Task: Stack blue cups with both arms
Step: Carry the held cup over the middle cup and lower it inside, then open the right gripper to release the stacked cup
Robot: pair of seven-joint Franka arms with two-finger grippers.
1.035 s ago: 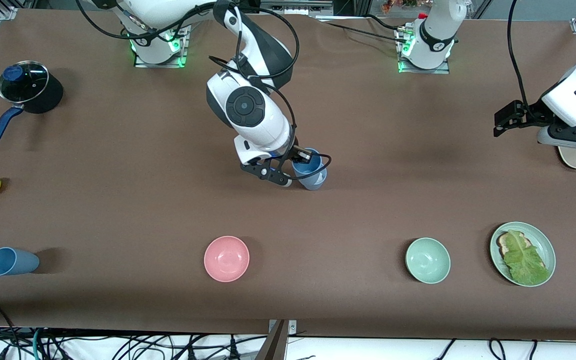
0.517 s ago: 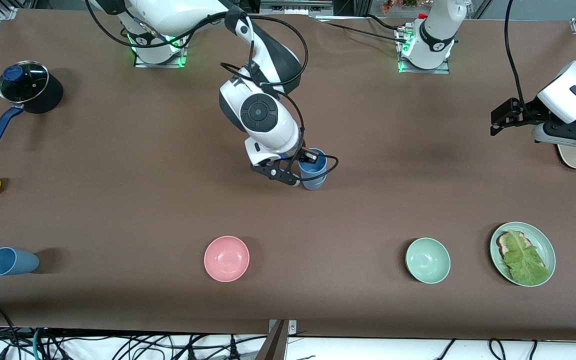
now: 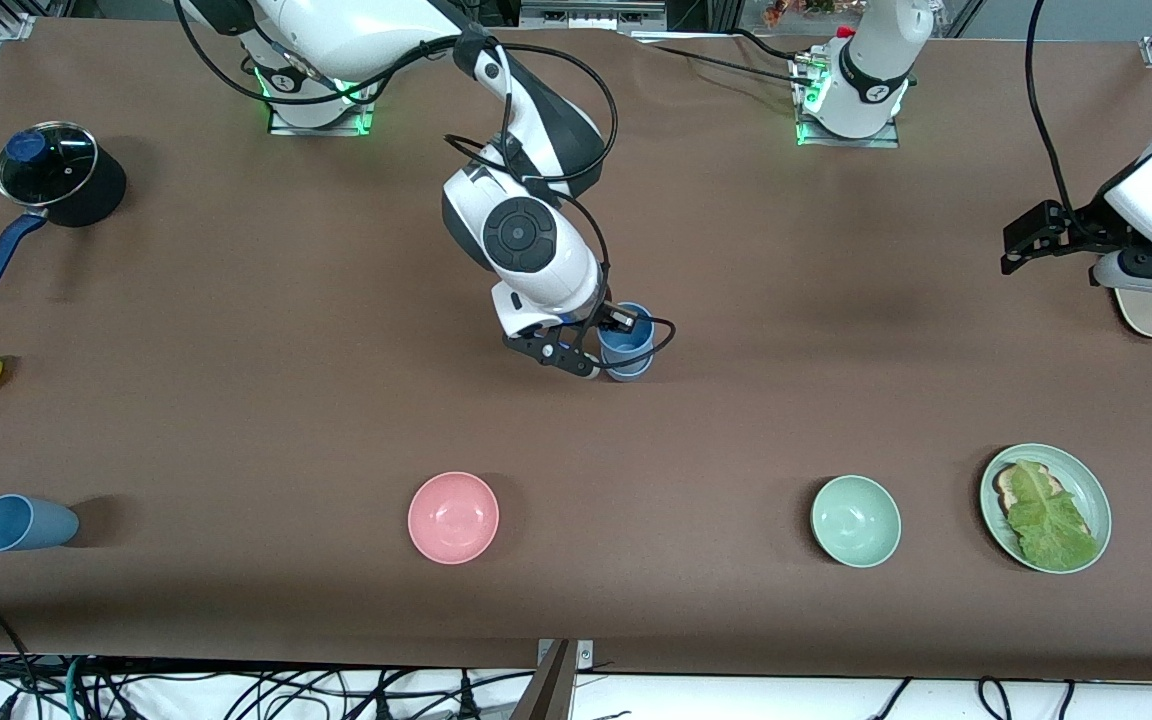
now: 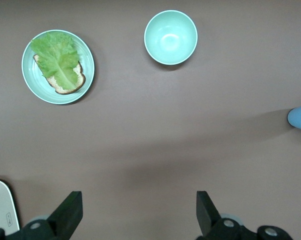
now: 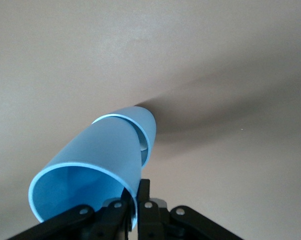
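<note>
Cups first, since they rule this moment: a bright blue cup (image 3: 626, 337) sits clamped by its rim between the fingers of my right gripper (image 3: 604, 318), mouth up, its base going into the duller blue cup (image 3: 629, 371) that stands mid-worktop. In the right wrist view the held cup (image 5: 90, 170) leans into the lower one's mouth (image 5: 143, 132), so their long axes are not yet in line; I judge letting go of the cup is what remains. A third blue cup (image 3: 21, 523) lies on its side at the right arm's end, close to the front camera, mouth pointing toward that end. My left gripper (image 3: 1036, 235), fingers (image 4: 70, 212) spread wide and holding nothing, waits over bare worktop at the left arm's end.
</note>
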